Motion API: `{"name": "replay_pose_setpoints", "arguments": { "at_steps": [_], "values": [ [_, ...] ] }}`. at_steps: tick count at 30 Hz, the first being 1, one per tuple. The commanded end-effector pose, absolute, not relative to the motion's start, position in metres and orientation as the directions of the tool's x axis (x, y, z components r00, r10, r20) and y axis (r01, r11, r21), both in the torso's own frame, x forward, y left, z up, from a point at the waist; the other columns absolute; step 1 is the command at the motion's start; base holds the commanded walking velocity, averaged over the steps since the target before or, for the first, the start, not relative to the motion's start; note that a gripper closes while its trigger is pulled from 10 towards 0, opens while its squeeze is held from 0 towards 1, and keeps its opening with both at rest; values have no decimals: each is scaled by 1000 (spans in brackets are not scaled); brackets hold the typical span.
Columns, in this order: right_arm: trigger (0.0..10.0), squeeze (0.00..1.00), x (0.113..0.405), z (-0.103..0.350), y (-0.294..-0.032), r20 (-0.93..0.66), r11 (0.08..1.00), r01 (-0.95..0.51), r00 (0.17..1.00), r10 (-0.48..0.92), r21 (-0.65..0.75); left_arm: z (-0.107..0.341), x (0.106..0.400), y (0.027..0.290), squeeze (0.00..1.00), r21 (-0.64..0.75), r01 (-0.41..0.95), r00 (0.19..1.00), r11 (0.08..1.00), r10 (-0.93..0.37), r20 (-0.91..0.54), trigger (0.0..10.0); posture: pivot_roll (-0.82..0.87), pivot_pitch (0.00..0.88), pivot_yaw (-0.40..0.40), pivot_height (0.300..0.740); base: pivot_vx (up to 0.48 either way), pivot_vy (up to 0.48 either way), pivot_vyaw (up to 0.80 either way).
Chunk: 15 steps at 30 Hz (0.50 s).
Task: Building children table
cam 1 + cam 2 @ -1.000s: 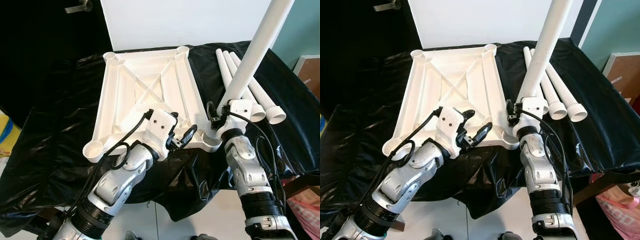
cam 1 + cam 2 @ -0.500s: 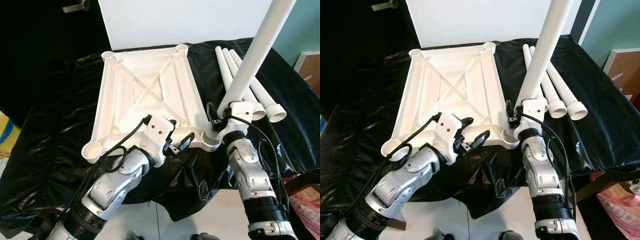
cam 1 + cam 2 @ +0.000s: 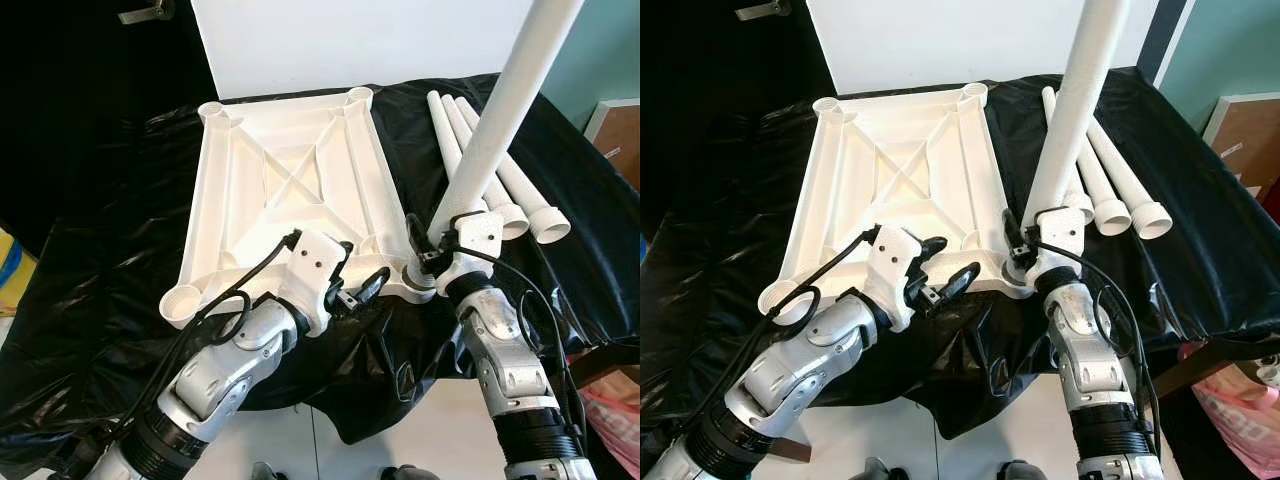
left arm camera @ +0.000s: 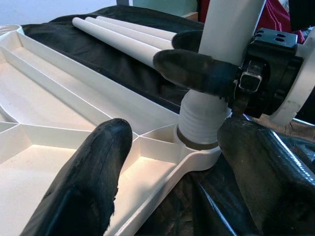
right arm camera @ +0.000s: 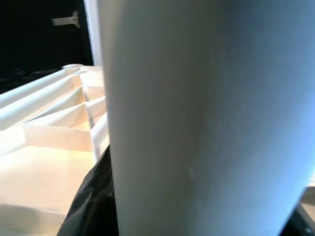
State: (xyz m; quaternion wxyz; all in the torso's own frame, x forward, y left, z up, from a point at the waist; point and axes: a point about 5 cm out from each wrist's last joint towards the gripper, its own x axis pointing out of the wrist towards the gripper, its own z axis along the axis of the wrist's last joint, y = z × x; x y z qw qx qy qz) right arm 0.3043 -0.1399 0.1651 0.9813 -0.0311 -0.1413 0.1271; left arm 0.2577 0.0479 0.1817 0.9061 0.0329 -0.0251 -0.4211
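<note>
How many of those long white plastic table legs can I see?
4: one white plastic leg stands in the upturned white tabletop's near corner socket, held by the right hand; three loose legs lie on the black sheet.

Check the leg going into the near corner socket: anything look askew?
Yes. The table leg held by the right gripper leans away from the tabletop instead of standing square to it. Its threaded end is at the corner socket, threads exposed, so not fully seated. Left gripper hovers open beside it.
</note>
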Motion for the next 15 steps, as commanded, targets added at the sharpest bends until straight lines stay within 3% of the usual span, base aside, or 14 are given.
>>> {"name": "replay_pose_setpoints", "arguments": {
  "at_steps": [1, 9, 15],
  "values": [
    [10000, 0, 301, 149, -138, 201, 960, -264, 939, 278, -95, 182, 243, 39, 0, 91, 923, 377, 374, -926, -16, 10000, -119, 142, 58, 740, 0, 0, 0],
    [10000, 0, 298, 143, -138, 181, 948, -297, 932, 313, -112, 182, 241, 40, 0, 87, 923, 379, 376, -925, -21, 10000, -113, 146, 56, 740, 0, 0, 0],
    [10000, 0, 297, 139, -136, 176, 913, -354, 904, 390, -204, 182, 241, 40, 0, 85, 922, 381, 378, -924, -24, 10000, -114, 143, 58, 740, 0, 0, 0]
  ]
}}
